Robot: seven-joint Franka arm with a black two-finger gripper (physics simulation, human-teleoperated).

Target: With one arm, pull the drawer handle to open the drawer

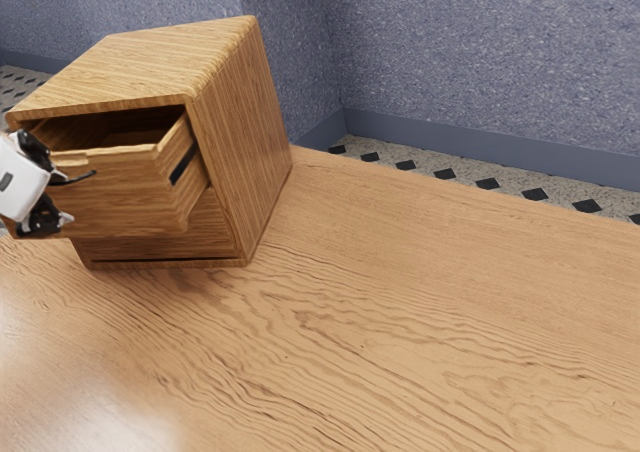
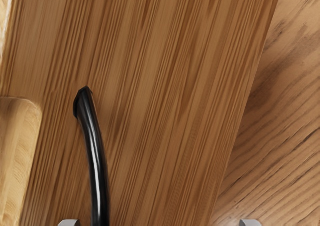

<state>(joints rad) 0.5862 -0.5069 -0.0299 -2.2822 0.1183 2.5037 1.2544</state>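
Exterior view: a wooden cabinet point(image 1: 235, 122) stands on the table point(image 1: 400, 312) in the upper left of the frame. A grey-blue wall point(image 1: 480, 42) rises behind it, and a strip of speckled floor point(image 1: 470, 172) runs along the table's far edge.
Drawer: the drawer point(image 1: 120, 187) sits in the cabinet's upper opening, drawn partly out toward the frame's left edge. A dark cavity shows behind its front, and part of its side wall is exposed.
Handle: a thin black handle point(image 1: 78, 177) is fixed to the front of the drawer, at the left of the frame.
Gripper: the gripper point(image 1: 50, 190) comes in at the frame's left edge, a white hand with black fingers, one above the handle and one below it.
Gripper state: the fingers are spread wide. The handle lies between them and is not clamped from both sides.
Wrist view: the drawer front point(image 2: 165, 86) lies close before the hand, and the curved handle runs along it toward the hand. Two grey fingertips point(image 2: 69, 222) stand well apart, with the handle just beside one and far from the other.
Surroundings: the table's wood grain shows beside the drawer front.
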